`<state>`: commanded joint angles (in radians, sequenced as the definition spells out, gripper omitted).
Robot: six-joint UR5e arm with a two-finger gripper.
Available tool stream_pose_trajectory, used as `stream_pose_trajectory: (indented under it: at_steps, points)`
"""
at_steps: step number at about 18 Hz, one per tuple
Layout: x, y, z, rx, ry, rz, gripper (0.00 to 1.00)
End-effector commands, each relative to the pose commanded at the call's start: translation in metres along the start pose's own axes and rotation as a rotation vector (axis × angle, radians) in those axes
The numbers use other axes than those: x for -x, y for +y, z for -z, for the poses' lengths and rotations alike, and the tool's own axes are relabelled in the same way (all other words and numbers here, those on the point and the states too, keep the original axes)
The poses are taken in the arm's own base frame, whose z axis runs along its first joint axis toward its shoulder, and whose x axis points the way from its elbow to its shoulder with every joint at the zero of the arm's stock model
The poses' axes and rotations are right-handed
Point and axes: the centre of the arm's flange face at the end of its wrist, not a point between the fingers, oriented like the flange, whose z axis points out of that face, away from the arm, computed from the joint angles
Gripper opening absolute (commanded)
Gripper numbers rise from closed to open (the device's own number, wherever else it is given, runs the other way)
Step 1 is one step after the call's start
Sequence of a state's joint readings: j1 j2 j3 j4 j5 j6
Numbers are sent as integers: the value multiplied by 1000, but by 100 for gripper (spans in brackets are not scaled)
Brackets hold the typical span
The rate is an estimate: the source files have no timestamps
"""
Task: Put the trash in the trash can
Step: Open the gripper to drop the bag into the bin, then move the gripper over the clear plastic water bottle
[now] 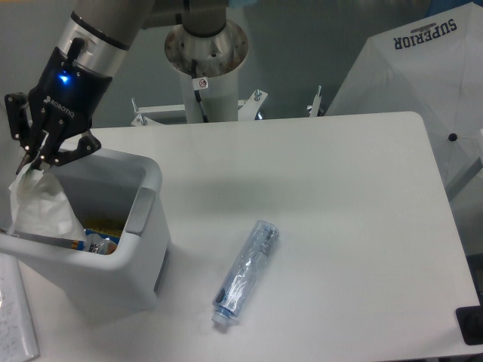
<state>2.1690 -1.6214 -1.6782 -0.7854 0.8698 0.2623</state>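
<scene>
The worktop (339, 188) spreads white to the right of and below the claw, with a white folded umbrella (423, 68) beyond its far right corner, well apart from the claw. The trash can (147, 226) sits directly beneath the claw, its mouth open upward and its grey push-tab on the right edge down to the claw's right. Inside it, below the claw, lies an orange-and-blue snack packet (94, 240).

The claw (36, 162) hangs over the left part of the bin's mouth, its fingers drawn together on the top of the crumpled wrapper (39, 207), which dangles straight down from the fingertips with its lower end inside the bin. It looks very light and limp, a thin film that hangs loose; a pinch on any gathered fold holds it, and on release it should drop slowly and may cling to a finger or catch on the rim.

The water bottle (245, 271) lies flat on the worktop, well apart from the claw, down and to its right, its cap end pointing away from the claw toward the front edge. I judge it light, crushed and springy, with slick clear walls. The best hold is across the middle of its body, jaws set square to its length, since the flattened ends may slip or twist.
</scene>
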Motion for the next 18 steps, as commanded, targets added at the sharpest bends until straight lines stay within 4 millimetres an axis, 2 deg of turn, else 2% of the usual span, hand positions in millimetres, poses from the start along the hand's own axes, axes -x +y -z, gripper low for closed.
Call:
stream_pose_trajectory:
  at_steps: [1,3,7,12,15,18]
  points:
    - [2,0,0,0,-2,1,99]
    - [10,0,3,-2,-12,10,100]
    - [42,-2,23,-31,-60,46,100]
    - [93,-7,53,-71,-131,98,100]
    - [136,-6,50,-64,-154,126,100]
    - [178,-8,38,-53,-163,163,100]
